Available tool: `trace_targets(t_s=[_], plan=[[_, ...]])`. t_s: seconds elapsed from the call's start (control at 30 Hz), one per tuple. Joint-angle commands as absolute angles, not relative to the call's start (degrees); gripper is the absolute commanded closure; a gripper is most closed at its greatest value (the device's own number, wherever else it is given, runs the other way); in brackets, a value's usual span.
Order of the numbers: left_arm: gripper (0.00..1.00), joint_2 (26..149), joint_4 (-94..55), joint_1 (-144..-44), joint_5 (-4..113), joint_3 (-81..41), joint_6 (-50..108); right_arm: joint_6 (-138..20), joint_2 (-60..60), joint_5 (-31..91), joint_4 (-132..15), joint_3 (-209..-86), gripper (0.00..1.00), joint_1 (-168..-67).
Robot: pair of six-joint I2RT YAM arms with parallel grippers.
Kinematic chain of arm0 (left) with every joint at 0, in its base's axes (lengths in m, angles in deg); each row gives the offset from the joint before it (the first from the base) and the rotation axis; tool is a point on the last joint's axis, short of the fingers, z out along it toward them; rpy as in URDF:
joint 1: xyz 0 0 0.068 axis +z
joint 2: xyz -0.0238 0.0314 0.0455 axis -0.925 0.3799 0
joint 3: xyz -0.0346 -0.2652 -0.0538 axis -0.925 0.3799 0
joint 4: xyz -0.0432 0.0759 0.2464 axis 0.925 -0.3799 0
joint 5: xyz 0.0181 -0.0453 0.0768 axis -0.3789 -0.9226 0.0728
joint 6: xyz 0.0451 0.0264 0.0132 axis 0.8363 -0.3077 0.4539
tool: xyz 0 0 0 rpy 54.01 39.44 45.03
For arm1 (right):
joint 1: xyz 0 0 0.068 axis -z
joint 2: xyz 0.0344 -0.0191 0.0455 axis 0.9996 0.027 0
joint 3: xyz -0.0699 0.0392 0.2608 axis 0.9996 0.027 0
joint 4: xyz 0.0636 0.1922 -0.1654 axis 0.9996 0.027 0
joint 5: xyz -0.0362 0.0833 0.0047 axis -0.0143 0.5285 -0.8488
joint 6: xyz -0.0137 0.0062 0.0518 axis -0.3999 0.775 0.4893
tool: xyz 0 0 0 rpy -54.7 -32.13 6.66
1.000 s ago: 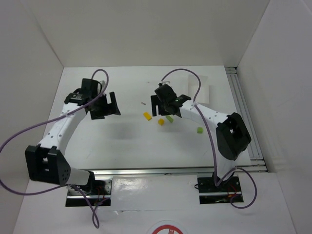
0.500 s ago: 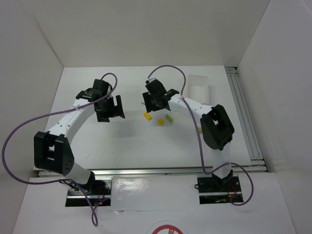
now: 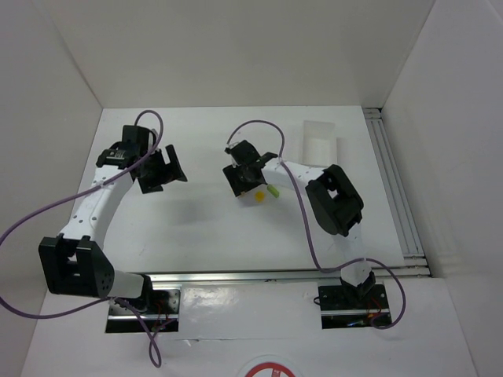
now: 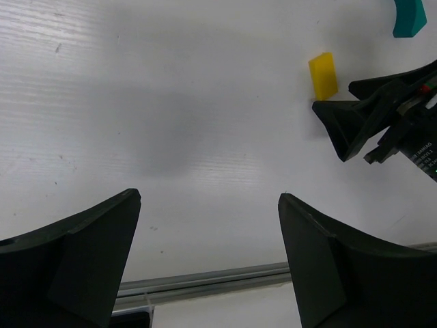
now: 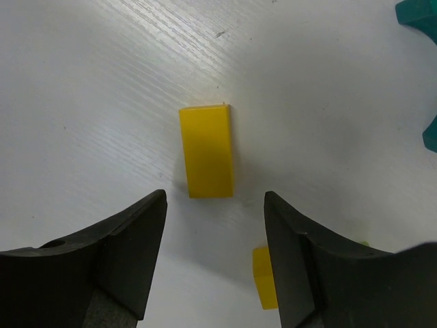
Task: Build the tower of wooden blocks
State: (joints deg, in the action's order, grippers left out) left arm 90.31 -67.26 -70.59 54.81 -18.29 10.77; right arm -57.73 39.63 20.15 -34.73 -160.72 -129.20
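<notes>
While the left gripper (image 4: 208,198) hangs wide, the right gripper (image 5: 215,205), half open, should straddle the mid-frame yellow block (image 5: 206,150) squarely before closing.

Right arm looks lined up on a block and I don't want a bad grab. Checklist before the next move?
1. Right gripper open and empty: ok.
2. Yellow block lying flat, centred between the jaws, narrow side across them: ok.
3. Descent path free: not ok. A smaller yellow piece lies right by one finger and is partly hidden by it.
4. Teal arch away from the grab: ok, it sits at the edge of the wrist view.
5. Left gripper open, empty, off to the side: ok.
6. Height left above the table: cannot tell.
</notes>
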Motion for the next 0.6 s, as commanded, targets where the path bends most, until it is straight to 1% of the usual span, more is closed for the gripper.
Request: trace_targets(t_s=[0.0, 0.17, 0.2, 0.3, 0.33, 0.4, 0.43, 0.47, 0.5, 0.57], plan=[[0.05, 89.64, -66.46, -70.66, 52.03, -17.62, 11.61, -59.01, 39.52, 20.25, -38.13, -160.32, 0.34, -130.11], [0.05, 89.64, -66.45, -70.66, 51.51, -17.09, 12.14, -59.01, 41.72, 17.16, -38.65, -161.46, 0.42, -130.73], [0.05, 89.64, -66.45, -70.66, 51.51, -17.09, 12.14, -59.01, 41.73, 17.16, -38.66, -161.46, 0.42, -130.73], [0.05, 89.64, -65.93, -70.66, 50.89, -17.09, 12.67, -59.01, 42.86, 17.16, -38.66, -162.52, 0.53, -130.73], [0.05, 89.64, -65.93, -70.66, 50.19, -17.09, 12.67, -59.01, 42.87, 17.16, -38.66, -162.52, 0.55, -130.73], [0.05, 90.16, -65.93, -70.66, 49.57, -17.09, 12.67, -59.01, 42.87, 17.16, -38.66, -162.52, 0.63, -131.25], [0.05, 90.16, -65.93, -70.66, 48.70, -17.09, 13.19, -59.01, 42.00, 17.16, -39.18, -162.52, 0.65, -131.25], [0.05, 90.68, -65.40, -70.66, 47.39, -17.09, 13.72, -59.01, 40.95, 17.16, -39.79, -161.30, 0.70, -131.25], [0.06, 90.69, -65.40, -70.66, 46.50, -17.09, 13.72, -59.01, 40.24, 17.16, -39.80, -161.29, 0.77, -131.25], [0.06, 91.22, -64.78, -70.66, 42.57, -17.09, 14.86, -59.01, 36.99, 17.16, -41.11, -158.75, 0.77, -131.25]])
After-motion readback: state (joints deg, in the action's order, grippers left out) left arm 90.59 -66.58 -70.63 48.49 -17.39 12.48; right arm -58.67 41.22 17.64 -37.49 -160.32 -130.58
